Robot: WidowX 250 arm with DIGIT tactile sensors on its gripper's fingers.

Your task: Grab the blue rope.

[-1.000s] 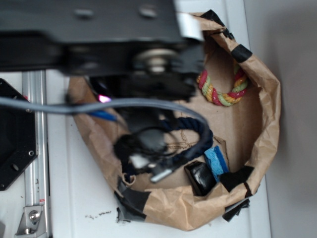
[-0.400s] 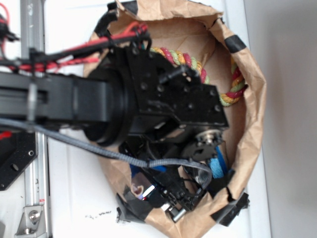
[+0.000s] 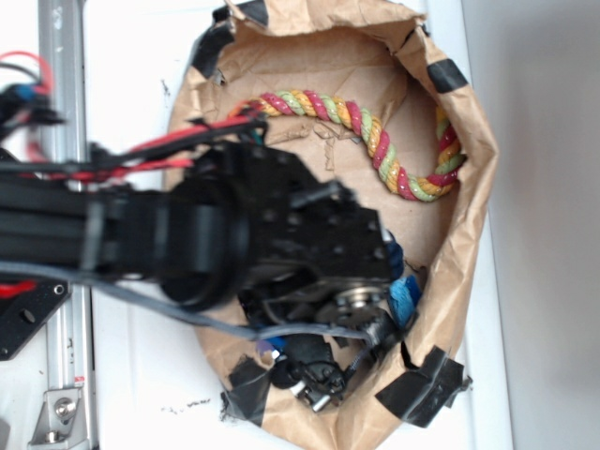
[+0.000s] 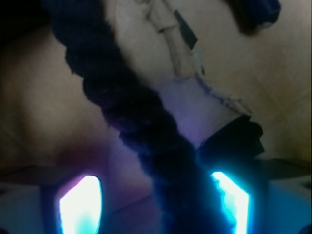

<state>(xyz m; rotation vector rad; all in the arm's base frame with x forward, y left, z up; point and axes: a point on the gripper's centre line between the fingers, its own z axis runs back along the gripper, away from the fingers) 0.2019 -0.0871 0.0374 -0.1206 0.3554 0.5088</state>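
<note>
Exterior view: my arm (image 3: pixel 141 239) reaches in from the left over a brown paper bag (image 3: pixel 469 234) whose rolled rim is patched with black tape (image 3: pixel 419 394). My gripper (image 3: pixel 342 361) is low inside the near part of the bag, largely hidden beneath my wrist housing. A striped rope (image 3: pixel 375 141) curves across the far part of the bag floor, well apart from my gripper. A light blue sponge (image 3: pixel 405 292) shows just right of my wrist, near the bag's right wall. Of the blue rope (image 3: pixel 396 253) only a dark sliver shows at the right edge of my wrist. Wrist view: the blue rope (image 4: pixel 131 117) runs diagonally from upper left down toward the bottom centre, passing between my two lit fingertips (image 4: pixel 80 204), nearer the right one. My jaws stand apart on either side of the rope; I cannot tell whether either pad touches it. Torn paper and a black tape patch (image 4: pixel 234 141) lie just right of the rope.
</note>
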